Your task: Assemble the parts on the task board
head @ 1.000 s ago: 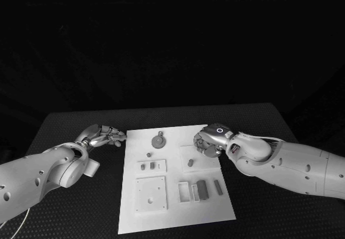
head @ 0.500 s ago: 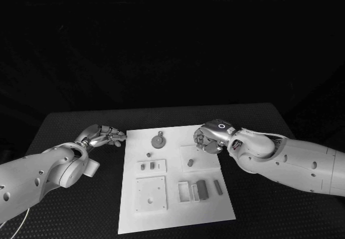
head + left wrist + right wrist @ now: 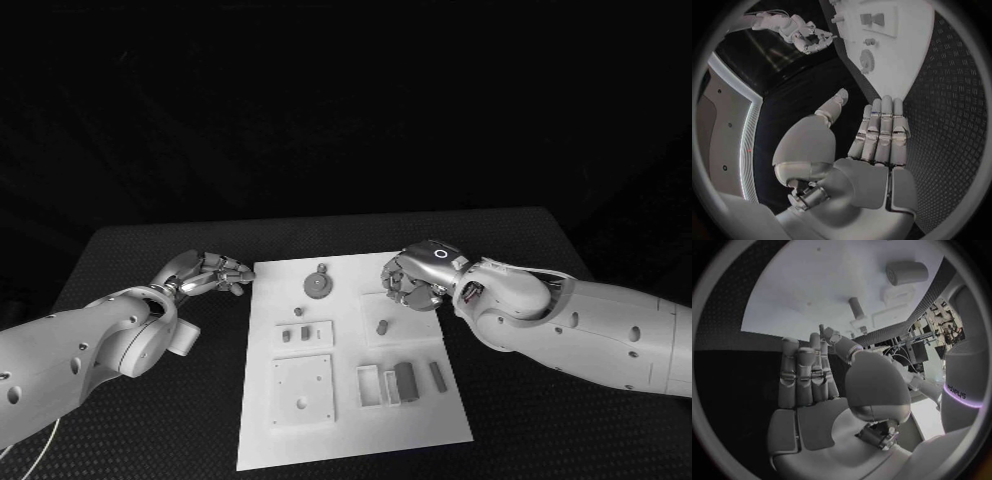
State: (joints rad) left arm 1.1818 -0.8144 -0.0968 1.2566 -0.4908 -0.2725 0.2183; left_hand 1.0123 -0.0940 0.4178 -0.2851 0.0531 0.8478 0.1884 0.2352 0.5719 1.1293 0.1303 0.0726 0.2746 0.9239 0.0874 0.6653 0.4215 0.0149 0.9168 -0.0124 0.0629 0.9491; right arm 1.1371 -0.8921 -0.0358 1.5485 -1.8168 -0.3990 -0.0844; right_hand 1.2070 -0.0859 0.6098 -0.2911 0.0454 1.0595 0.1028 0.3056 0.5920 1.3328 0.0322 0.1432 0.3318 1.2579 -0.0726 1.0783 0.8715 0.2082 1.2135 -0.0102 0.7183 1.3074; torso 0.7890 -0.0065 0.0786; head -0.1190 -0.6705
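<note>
The white task board (image 3: pixel 433 420) lies in the middle of the black table. On it are a round disc part (image 3: pixel 317 285), a small peg (image 3: pixel 382 326), a slotted plate (image 3: pixel 304 334), a square plate (image 3: pixel 303 388) and a rack of bars (image 3: pixel 398 383). My right hand (image 3: pixel 414 282) hovers over the board's far right part, beside the disc, holding a small thin part; the right wrist view shows its fingers (image 3: pixel 804 375) straight above the board (image 3: pixel 804 290), with a short cylinder (image 3: pixel 906 272) beyond. My left hand (image 3: pixel 211 272) sits off the board's far left corner, fingers (image 3: pixel 879 132) straight and empty.
The black ribbed table top (image 3: pixel 159 240) surrounds the board, with bare room on both sides and behind it. In the left wrist view the board (image 3: pixel 904 55), the disc (image 3: pixel 867 60) and my right hand (image 3: pixel 807 35) are ahead of the left hand.
My right hand has drifted a little leftward and away over the board's far right part. The left hand and the parts on the board have stayed put.
</note>
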